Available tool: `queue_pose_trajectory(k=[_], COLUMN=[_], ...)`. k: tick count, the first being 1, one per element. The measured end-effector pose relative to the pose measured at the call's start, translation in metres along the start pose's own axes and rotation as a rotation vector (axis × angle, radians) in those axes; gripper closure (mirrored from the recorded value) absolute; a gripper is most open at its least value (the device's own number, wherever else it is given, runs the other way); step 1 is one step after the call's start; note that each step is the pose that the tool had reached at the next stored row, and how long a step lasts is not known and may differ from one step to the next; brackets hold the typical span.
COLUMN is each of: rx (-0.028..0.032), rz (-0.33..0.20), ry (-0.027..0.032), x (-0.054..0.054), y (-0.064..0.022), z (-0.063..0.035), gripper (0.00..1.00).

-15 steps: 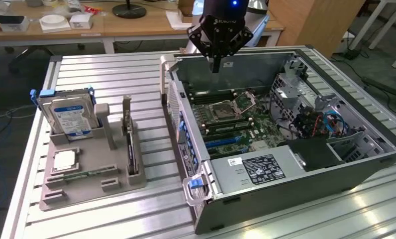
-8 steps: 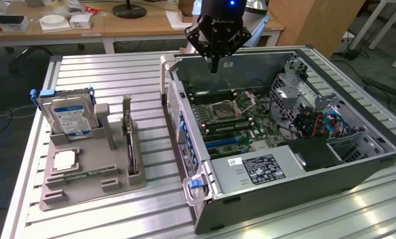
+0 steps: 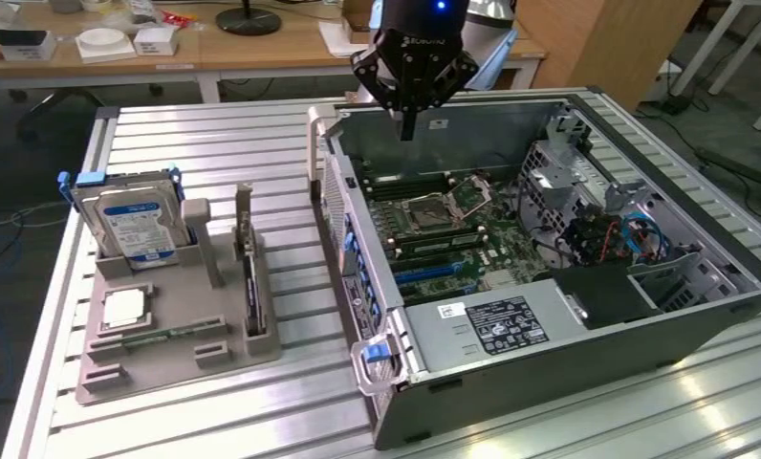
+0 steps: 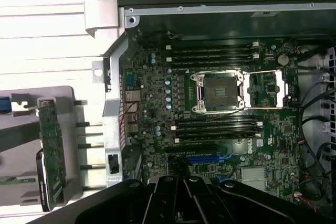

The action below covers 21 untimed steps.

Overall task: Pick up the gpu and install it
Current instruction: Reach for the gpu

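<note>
The gpu (image 3: pixel 250 275) is a slim dark card standing on edge in a slot of the grey holder (image 3: pixel 177 359), at the exterior view's left of the open computer case (image 3: pixel 509 330). In the wrist view the gpu (image 4: pixel 52 150) shows its green board side beside the case wall. My gripper (image 3: pixel 409 122) hangs above the far part of the case, over the motherboard (image 3: pixel 451 225), its fingers pressed together and holding nothing. It is well apart from the gpu. The black gripper (image 4: pixel 178 182) sits over the motherboard (image 4: pixel 220 103) near the blue card slot (image 4: pixel 207 158).
A silver hard drive (image 3: pixel 132 225) with a blue-white label stands in the holder, with a processor chip (image 3: pixel 125 306) and a green memory stick (image 3: pixel 163 335) lying beside it. Cables and a drive cage (image 3: pixel 610 229) fill the case's right side. Desks stand behind the slatted table (image 3: pixel 202 143).
</note>
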State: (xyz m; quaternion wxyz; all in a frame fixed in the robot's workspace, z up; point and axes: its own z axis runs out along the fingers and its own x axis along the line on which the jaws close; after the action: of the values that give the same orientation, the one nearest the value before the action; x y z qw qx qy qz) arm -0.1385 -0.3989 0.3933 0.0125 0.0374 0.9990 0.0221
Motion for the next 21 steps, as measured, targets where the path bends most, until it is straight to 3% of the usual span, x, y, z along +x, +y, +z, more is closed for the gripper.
queue_pose_trajectory(k=[21], rx=[0.0], rz=[0.0], ry=[0.0], x=[0.016], y=[-0.0012], z=[-0.0004], gripper=[0.9])
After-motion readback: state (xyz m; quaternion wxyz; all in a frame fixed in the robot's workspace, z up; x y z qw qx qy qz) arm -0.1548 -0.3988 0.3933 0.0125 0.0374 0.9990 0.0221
